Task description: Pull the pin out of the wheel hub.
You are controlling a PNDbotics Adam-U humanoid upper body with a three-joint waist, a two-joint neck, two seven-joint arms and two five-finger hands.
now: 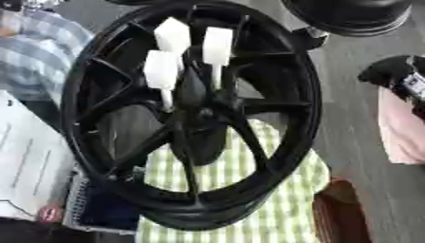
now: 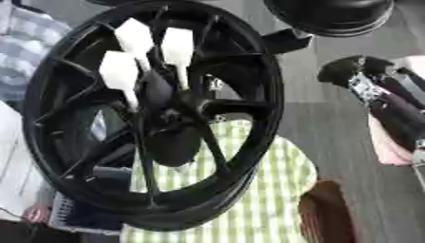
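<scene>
A black spoked wheel [image 1: 286, 61] lies flat and fills the middle of the view. Its hub [image 1: 204, 114] faces up. Three white pins stick out of the hub area, each with a thick block-like head on a thin shaft: one upper left [image 1: 172, 34], one upper right [image 1: 217, 45], one lower left [image 1: 161, 69]. My right hand [image 2: 375, 90] shows at the right edge, black with silver parts, its fingers fairly straight and pointing up-left. It is apart from the wheel and holds nothing. My left hand does not show.
A green-and-white checked cloth [image 1: 274, 199] lies under the wheel's lower half, with a brown object [image 1: 340, 213] to its right. White sheets [image 1: 25, 161] and a blue box [image 1: 104, 211] sit at the left. A black round object [image 1: 353, 16] is at the top right, something pink [image 1: 402, 128] at the right.
</scene>
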